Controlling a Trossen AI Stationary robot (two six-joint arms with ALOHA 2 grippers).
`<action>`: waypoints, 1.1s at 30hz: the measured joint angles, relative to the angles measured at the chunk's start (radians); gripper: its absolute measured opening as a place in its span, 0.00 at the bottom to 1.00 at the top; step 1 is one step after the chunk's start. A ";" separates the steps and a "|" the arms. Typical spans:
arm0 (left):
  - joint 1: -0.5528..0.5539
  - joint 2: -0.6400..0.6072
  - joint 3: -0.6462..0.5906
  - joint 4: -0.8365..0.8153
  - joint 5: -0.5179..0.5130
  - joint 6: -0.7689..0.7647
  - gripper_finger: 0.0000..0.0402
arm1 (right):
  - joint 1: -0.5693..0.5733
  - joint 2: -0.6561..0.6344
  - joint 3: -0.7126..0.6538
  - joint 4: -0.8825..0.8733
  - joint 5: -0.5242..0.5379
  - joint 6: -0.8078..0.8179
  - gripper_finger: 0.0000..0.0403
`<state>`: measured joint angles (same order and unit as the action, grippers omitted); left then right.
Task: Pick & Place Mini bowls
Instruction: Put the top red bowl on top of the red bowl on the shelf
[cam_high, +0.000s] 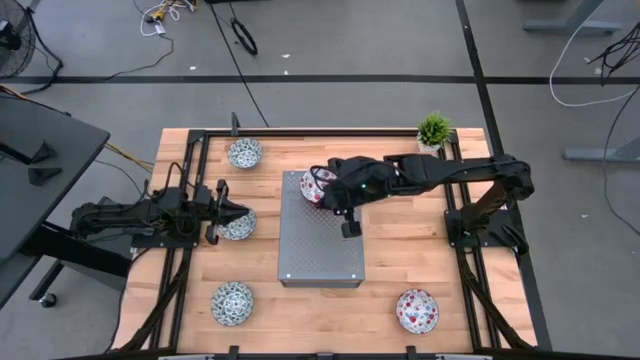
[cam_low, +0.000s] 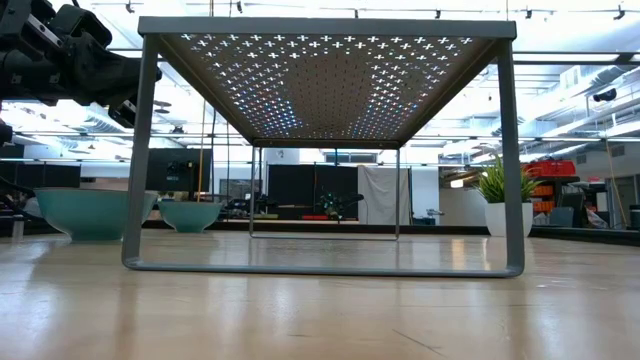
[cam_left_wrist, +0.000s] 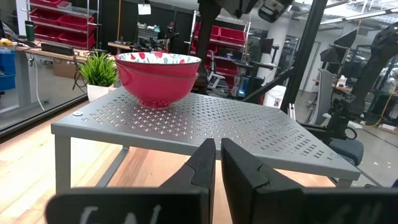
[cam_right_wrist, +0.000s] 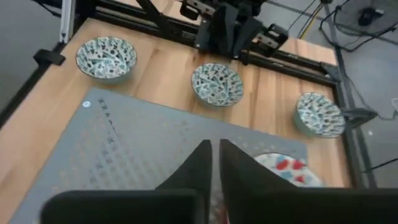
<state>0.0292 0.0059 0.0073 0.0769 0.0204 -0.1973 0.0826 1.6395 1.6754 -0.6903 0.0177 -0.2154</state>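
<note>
On grey box (cam_high: 320, 245), red bowl (cam_high: 317, 186) seemingly upright.

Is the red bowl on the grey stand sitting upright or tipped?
Upright. In the left wrist view the red bowl rests on its foot on the grey stand, rim level and mouth up. Whether anything is inside cannot be told.

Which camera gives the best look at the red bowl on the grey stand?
The left wrist view: the red bowl sits whole on the grey stand. The high view partly hides it under the right arm; the right wrist view shows its rim; the low view misses it.
</note>
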 joint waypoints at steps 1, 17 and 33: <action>0.000 0.000 0.000 0.000 0.000 0.000 0.08 | 0.002 -0.001 -0.015 0.016 0.000 0.016 0.03; 0.000 0.000 0.000 0.000 0.000 0.000 0.08 | 0.018 -0.022 -0.189 0.206 0.427 0.330 0.00; 0.000 0.000 0.000 0.001 0.000 0.000 0.08 | 0.062 -0.132 -0.470 0.513 0.462 0.419 0.00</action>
<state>0.0292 0.0063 0.0071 0.0776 0.0204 -0.1970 0.1444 1.5070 1.2052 -0.1775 0.4797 0.2036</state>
